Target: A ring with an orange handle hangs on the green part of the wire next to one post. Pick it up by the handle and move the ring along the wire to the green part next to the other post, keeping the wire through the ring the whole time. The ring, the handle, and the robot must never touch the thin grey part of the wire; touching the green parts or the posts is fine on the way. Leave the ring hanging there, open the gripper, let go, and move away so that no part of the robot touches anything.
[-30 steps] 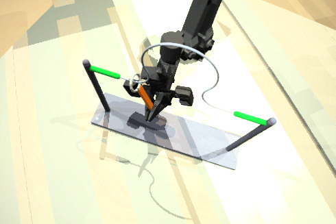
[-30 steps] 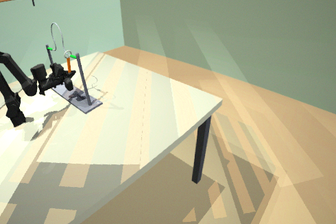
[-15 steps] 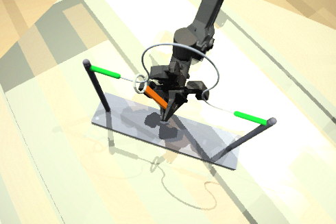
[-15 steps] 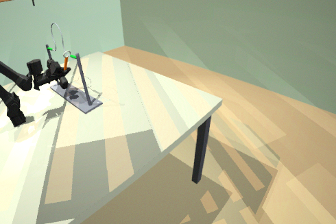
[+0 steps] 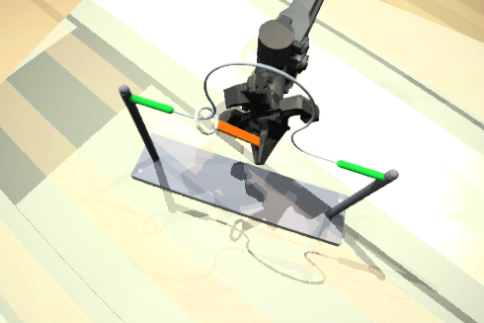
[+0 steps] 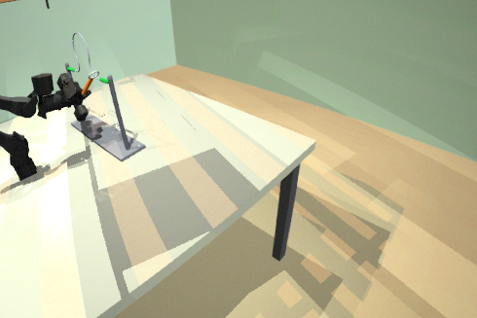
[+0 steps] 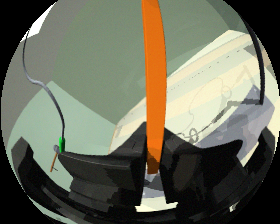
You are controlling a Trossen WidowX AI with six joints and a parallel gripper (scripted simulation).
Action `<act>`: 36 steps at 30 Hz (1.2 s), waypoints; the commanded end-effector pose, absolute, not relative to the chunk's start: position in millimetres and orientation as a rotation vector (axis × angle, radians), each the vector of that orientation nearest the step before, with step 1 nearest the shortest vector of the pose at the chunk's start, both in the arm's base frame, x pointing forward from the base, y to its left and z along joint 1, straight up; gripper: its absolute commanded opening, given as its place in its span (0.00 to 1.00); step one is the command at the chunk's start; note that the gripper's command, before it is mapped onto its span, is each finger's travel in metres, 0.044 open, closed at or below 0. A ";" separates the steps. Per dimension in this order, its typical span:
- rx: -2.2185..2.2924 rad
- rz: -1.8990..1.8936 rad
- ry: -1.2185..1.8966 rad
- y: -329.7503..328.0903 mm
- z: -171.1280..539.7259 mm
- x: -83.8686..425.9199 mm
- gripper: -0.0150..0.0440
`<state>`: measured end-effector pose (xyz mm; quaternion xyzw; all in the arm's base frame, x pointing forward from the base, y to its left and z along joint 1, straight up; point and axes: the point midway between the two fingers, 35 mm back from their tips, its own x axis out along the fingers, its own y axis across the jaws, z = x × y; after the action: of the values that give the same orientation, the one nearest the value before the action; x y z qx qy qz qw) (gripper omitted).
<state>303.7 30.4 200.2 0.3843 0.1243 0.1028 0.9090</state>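
Observation:
The pale ring (image 5: 207, 132) (image 6: 94, 72) is around the thin grey wire (image 5: 242, 64) (image 7: 42, 86) at its first bend, a little beyond the left green part (image 5: 152, 104) (image 6: 104, 80). Whether ring and wire touch, I cannot tell. The orange handle (image 5: 239, 132) (image 6: 87, 86) (image 7: 155, 75) slants down from the ring. My gripper (image 5: 260, 144) (image 7: 149, 125) is shut on the handle's lower end, below the wire arch. The ring is out of the wrist view. The other green part (image 5: 362, 170) (image 6: 71, 69) (image 7: 62, 144) is beside the right post (image 5: 358, 195).
The left post (image 5: 140, 125) (image 6: 118, 112) stands at the other end of the grey base plate (image 5: 198, 193) (image 6: 133, 149). In the top view the wire arch crosses in front of my arm (image 5: 308, 2), and its right bend passes close to a gripper part. Shadows lie on the table.

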 end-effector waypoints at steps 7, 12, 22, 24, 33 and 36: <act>0.968 0.300 0.376 43.6 230.4 285.6 0.00; 1.057 0.353 0.440 47.4 245.0 276.9 0.00; 1.232 0.441 0.511 52.3 272.8 266.4 0.00; 1.265 0.449 0.510 53.6 277.5 266.1 0.00; 1.384 0.476 0.505 56.8 295.1 265.3 0.00; 1.422 0.484 0.504 57.4 300.9 265.2 0.00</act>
<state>266.1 55.9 291.0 0.6259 0.2300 0.2100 0.7150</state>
